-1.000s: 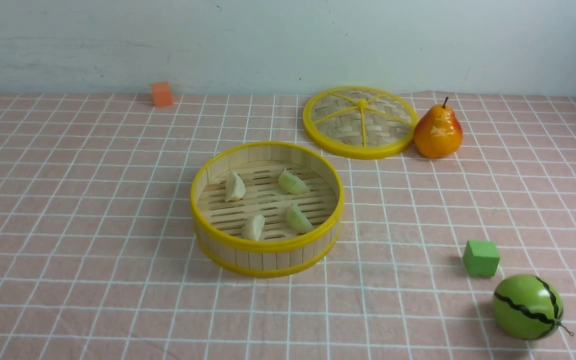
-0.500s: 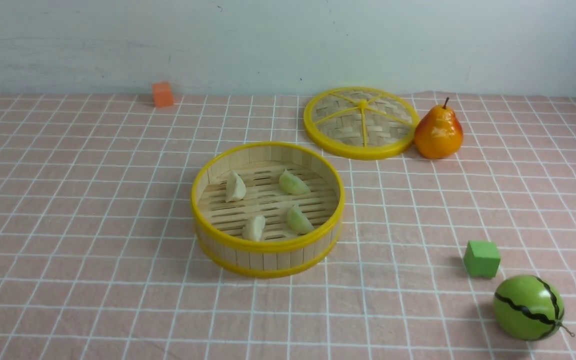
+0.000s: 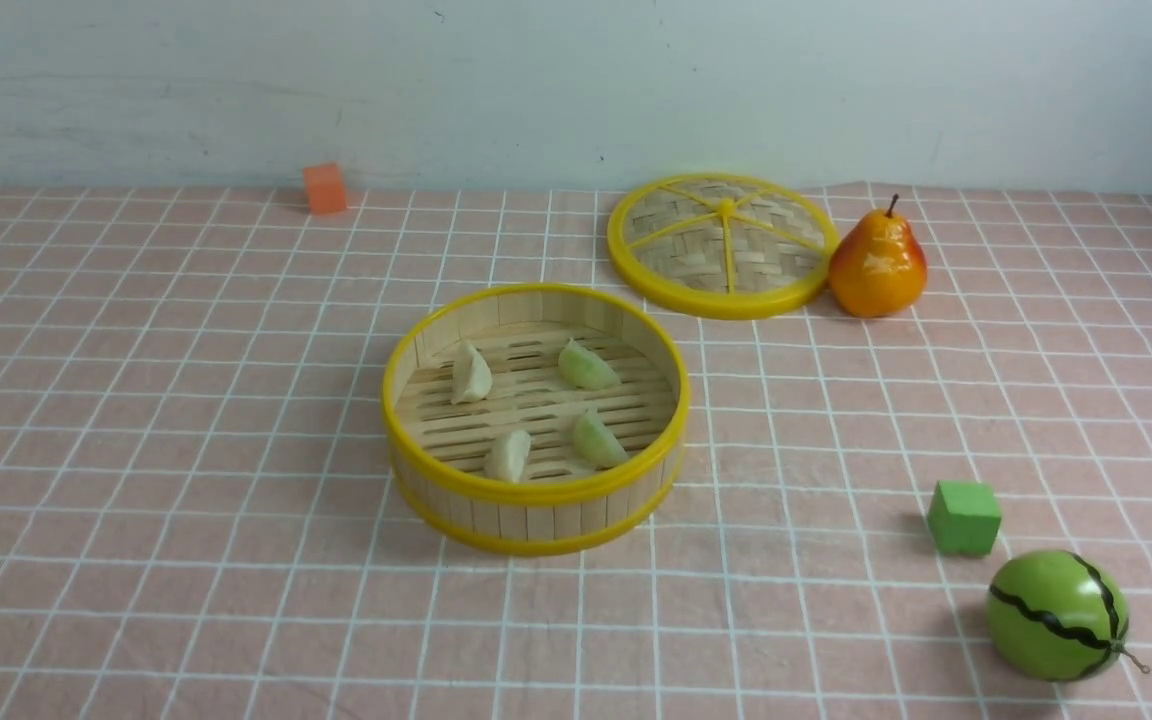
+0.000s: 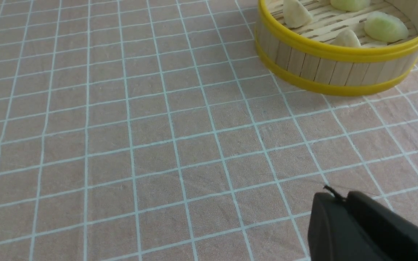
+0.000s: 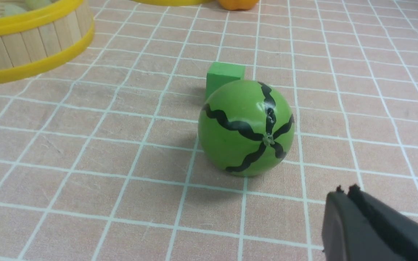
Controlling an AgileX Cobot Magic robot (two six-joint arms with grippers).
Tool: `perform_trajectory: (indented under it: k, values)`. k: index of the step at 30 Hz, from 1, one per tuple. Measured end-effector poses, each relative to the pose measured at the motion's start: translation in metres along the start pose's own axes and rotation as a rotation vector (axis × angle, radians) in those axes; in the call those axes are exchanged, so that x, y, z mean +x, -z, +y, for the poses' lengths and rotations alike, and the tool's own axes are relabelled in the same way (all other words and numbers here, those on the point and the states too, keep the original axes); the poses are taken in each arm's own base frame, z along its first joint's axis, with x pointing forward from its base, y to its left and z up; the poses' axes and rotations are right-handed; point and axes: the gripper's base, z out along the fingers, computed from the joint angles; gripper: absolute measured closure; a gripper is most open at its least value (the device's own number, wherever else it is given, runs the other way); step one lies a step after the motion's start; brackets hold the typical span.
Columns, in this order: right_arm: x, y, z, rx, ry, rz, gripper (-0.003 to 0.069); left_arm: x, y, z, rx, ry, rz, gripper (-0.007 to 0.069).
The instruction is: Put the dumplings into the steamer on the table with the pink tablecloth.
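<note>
My left gripper hangs low over the pink tablecloth at the near left of the worktop, its jaws pressed together and holding nothing. My right gripper is at the near right, also pressed together and empty, just beside the toy watermelon. Behind the watermelon, close to it, sits the green cube.

Farther in, about the middle of the worktop, stands the steamer. It is well apart from both grippers: ahead and to the right of my left one, ahead and to the left of my right one. All four dumplings lie on its slatted floor. On the near side is one white dumpling with a green dumpling to its right. On the far side is the other white dumpling and the other green dumpling.

Farther still, to the right, the woven lid lies flat, and the pear stands at its right edge. At the far left, near the wall, is a small orange cube.
</note>
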Motion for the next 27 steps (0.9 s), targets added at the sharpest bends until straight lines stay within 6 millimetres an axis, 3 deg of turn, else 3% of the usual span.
perform_trajectory:
  k: [5,11,15,17,22,27]
  values:
    - [0.0,0.0,0.0,0.0,0.0,0.0,0.0659,0.004,0.0,0.0,0.005,0.002,-0.014,0.0572]
    - [0.0,0.0,0.0,0.0,0.0,0.001,0.0652,0.035,0.003,0.005,-0.045,0.09,-0.163,0.0568]
    - [0.0,0.0,0.0,0.0,0.0,0.001,0.0648,0.047,-0.008,0.0,-0.052,0.12,-0.267,0.0597]
    - [0.0,0.0,0.0,0.0,0.0,0.001,0.0646,0.061,-0.021,-0.001,-0.086,0.135,-0.309,0.0638]
    - [0.0,0.0,0.0,0.0,0.0,0.003,0.0641,0.082,-0.029,0.0,-0.122,0.142,-0.152,0.0638]
    - [0.0,0.0,0.0,0.0,0.0,0.004,0.0636,0.086,-0.03,-0.001,-0.124,0.106,-0.114,0.0638]
